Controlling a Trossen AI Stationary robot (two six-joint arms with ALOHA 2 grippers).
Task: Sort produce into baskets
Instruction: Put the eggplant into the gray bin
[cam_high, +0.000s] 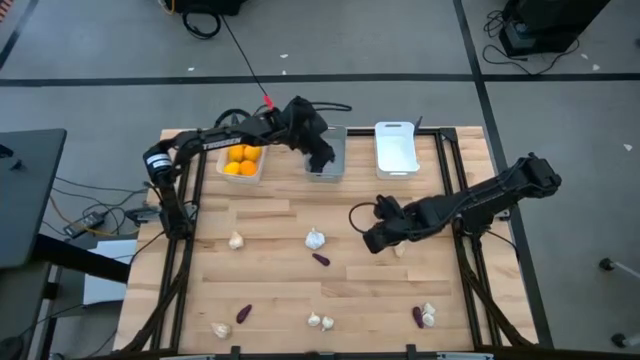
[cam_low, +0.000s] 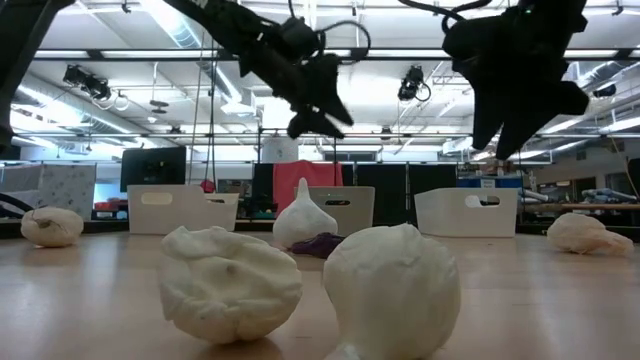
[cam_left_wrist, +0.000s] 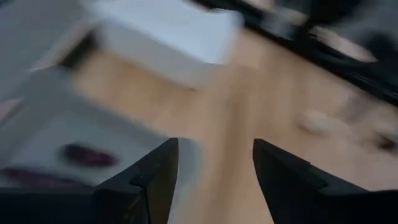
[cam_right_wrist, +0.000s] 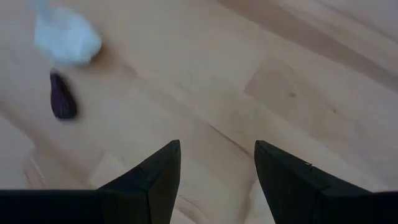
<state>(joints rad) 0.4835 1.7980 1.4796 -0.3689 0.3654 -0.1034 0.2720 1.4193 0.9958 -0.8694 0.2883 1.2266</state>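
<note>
From my remote station, I saw the produce split between bins and tabletop (cam_high: 270, 270): orange fruits (cam_high: 242, 160) filled the white basket (cam_high: 262, 168) at the far left, two dark purple pieces (cam_left_wrist: 87, 154) lay in the grey basket (cam_high: 338, 160) beside it, and the second white basket (cam_high: 396, 148) stood further right. Garlic bulbs (cam_high: 315, 238) and three more purple pieces (cam_high: 321, 259) remained scattered on the pale wood planks. My left tool (cam_high: 320, 158) hung over the grey basket, its fingers (cam_left_wrist: 155, 180) parted with nothing between them. My right tool (cam_high: 372, 240) hovered low over the tabletop's right half, fingers (cam_right_wrist: 158, 177) likewise spread and empty. I could read no labels or writing. Beyond the tabletop, ceiling strip lights lit a workshop with grey flooring.
</note>
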